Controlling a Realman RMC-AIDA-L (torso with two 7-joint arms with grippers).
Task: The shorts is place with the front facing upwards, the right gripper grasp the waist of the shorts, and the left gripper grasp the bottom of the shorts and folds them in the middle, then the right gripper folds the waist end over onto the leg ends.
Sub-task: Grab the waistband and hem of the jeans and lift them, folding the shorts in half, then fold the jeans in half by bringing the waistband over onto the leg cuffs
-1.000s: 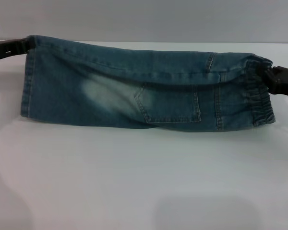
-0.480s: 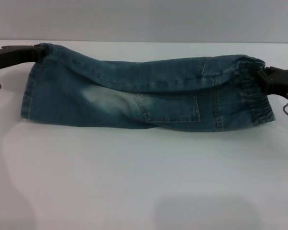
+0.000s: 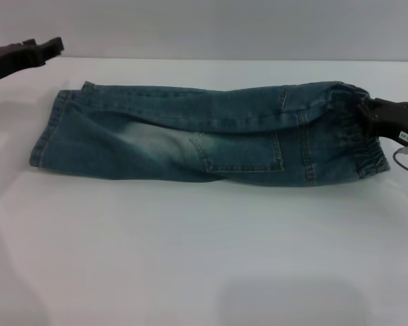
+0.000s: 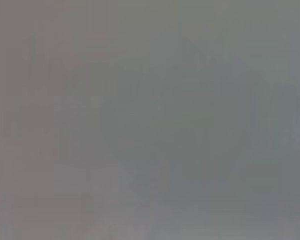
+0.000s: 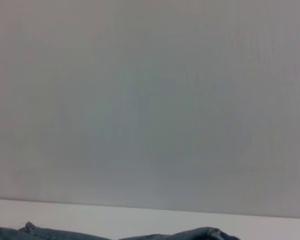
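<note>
The shorts (image 3: 190, 136) lie on the white table (image 3: 204, 258), folded lengthwise, with a pale faded patch and a patch pocket facing up. Their leg ends (image 3: 44, 139) are at the left and the ruffled waist (image 3: 367, 155) is at the right. My right gripper (image 3: 362, 109) is shut on the upper edge of the waist. My left gripper (image 3: 53, 46) hovers open above and to the left of the leg ends, clear of the cloth. A strip of the shorts (image 5: 200, 234) shows at the edge of the right wrist view. The left wrist view shows only grey.
A thin wire (image 3: 404, 159) loops below the right gripper. The table's far edge meets a grey wall (image 3: 204, 27) just behind the shorts. Bare white table surface spreads in front of the shorts.
My left gripper let go of the leg hem and drew back up and to the left. The freed hem dropped flat onto the table. The right gripper stayed on the waist.
</note>
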